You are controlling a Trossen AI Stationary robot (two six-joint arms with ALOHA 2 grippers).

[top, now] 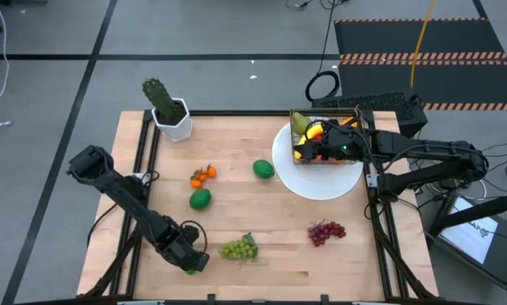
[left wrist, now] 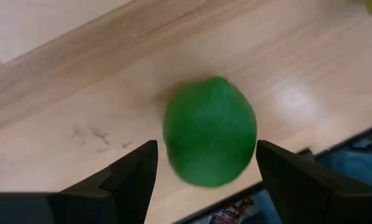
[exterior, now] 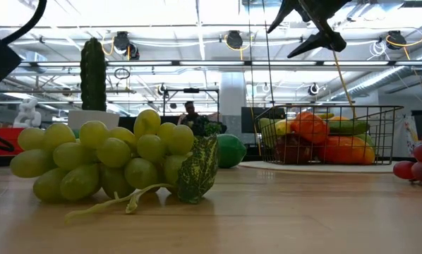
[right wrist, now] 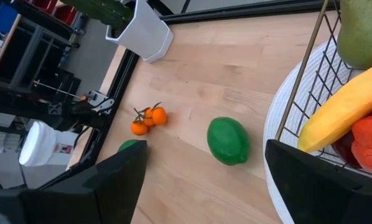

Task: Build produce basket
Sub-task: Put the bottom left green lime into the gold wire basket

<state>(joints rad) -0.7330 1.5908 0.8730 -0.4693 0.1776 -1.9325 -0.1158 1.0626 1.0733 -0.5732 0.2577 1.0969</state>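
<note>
Several fruits already lay in the basket point(top: 355, 114), six waited outside, the left gripper point(left wrist: 206, 163) stood spread around a lime point(left wrist: 209, 130), the right gripper point(top: 309, 144) released over the basket.

From above, the right pincer point(top: 314, 151) covers much of the basket point(top: 353, 115), so the produce point(top: 301, 124) beneath it can't be sorted out; the lime point(top: 189, 270) at the left pincer point(top: 192, 263) barely shows; down low, the red grapes point(exterior: 421, 159) run off the edge.
</note>
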